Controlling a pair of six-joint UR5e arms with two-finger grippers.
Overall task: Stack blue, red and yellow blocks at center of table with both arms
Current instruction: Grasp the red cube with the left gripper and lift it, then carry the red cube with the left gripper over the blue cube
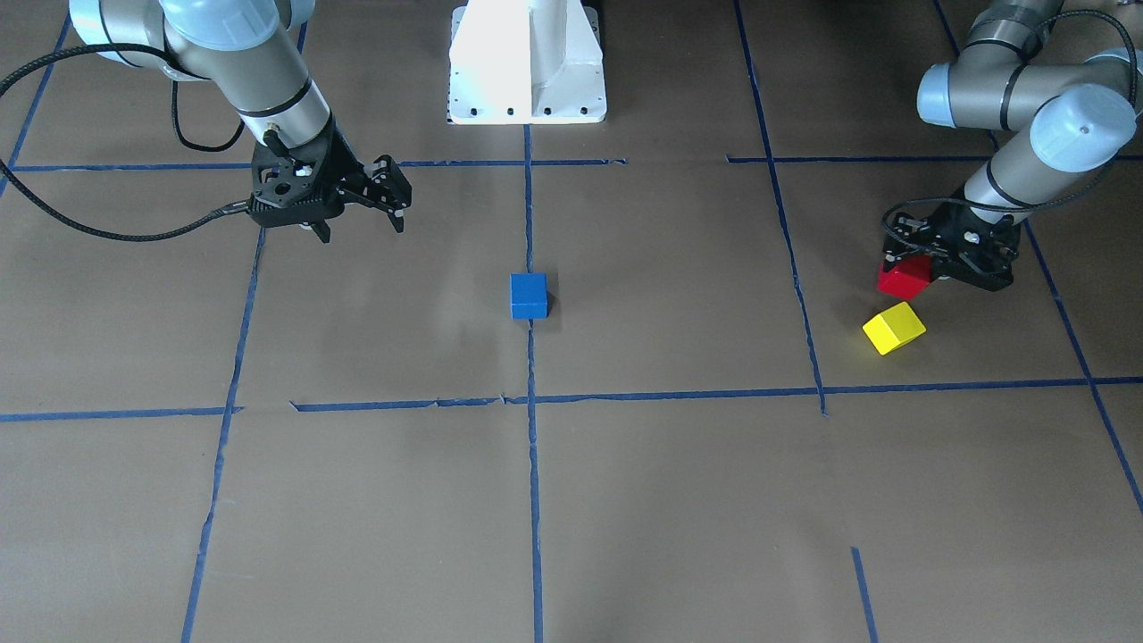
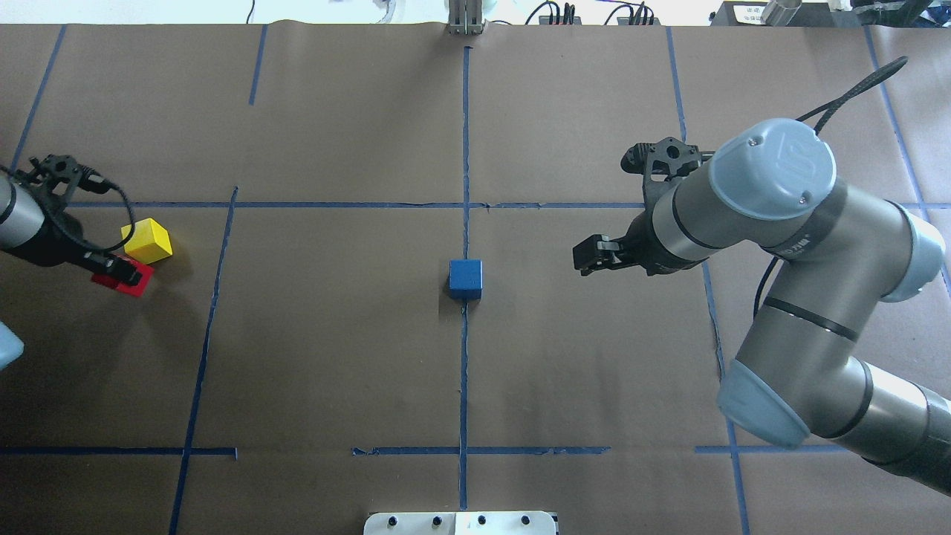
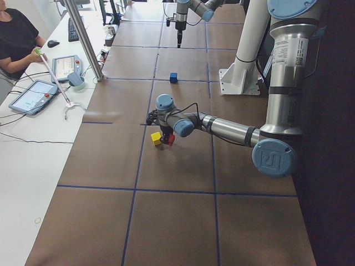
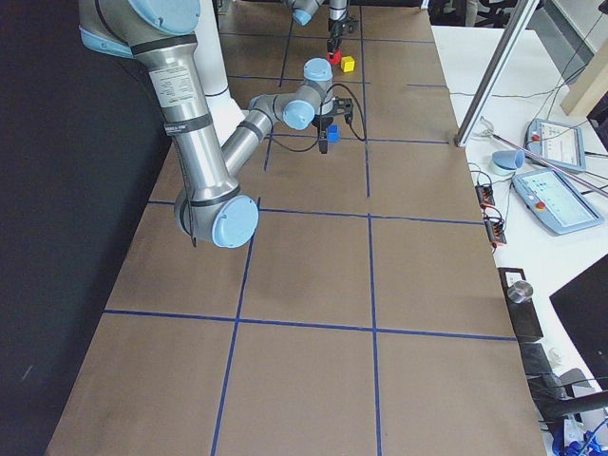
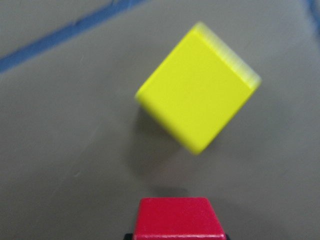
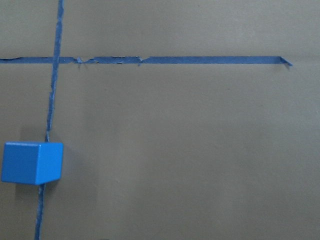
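The blue block (image 1: 529, 296) sits alone at the table's centre on the blue tape line, and also shows in the overhead view (image 2: 465, 279) and the right wrist view (image 6: 31, 163). My left gripper (image 1: 920, 268) is shut on the red block (image 1: 902, 282) at the table's left end. The left wrist view shows the red block (image 5: 177, 217) between the fingers. The yellow block (image 1: 894, 328) lies on the table just beyond the red block, apart from it and turned at an angle (image 5: 197, 87). My right gripper (image 1: 362, 228) is open and empty, above the table to the right of the blue block.
The white robot base (image 1: 527, 62) stands at the table's near edge, centre. Blue tape lines divide the brown table into squares. In the exterior left view an operator (image 3: 16, 39) sits at a side table with tablets, behind a metal pole (image 3: 86, 41).
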